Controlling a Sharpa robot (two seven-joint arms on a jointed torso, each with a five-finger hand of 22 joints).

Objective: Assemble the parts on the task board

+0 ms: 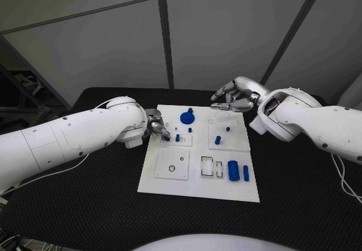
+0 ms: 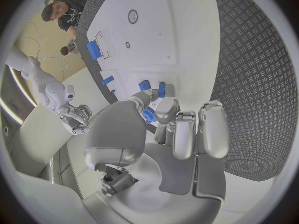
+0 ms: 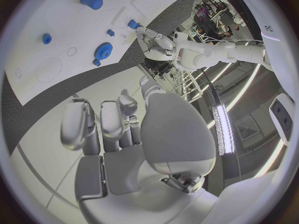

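Observation:
The white task board [image 1: 198, 189] lies in the middle of the black table. My left hand [image 1: 156, 128] hovers at the board's left edge and pinches a small blue part [image 2: 149, 115] between thumb and a finger; the other fingers [image 2: 212, 129] stay curled in. Two short blue pegs [image 1: 178, 138] stand in the board just beside it. A blue gear [image 1: 187, 116] sits at the board's far side. My right hand [image 1: 235, 99] hangs above the board's far right corner, fingers [image 3: 77, 124] curled, holding nothing.
A thick blue cylinder [image 1: 234, 170] and a slim blue bar [image 1: 246, 172] lie at the board's near right. More blue pegs [image 1: 218, 139] stand in the right-hand plate. Black table [image 1: 302, 193] surrounds the board on all sides.

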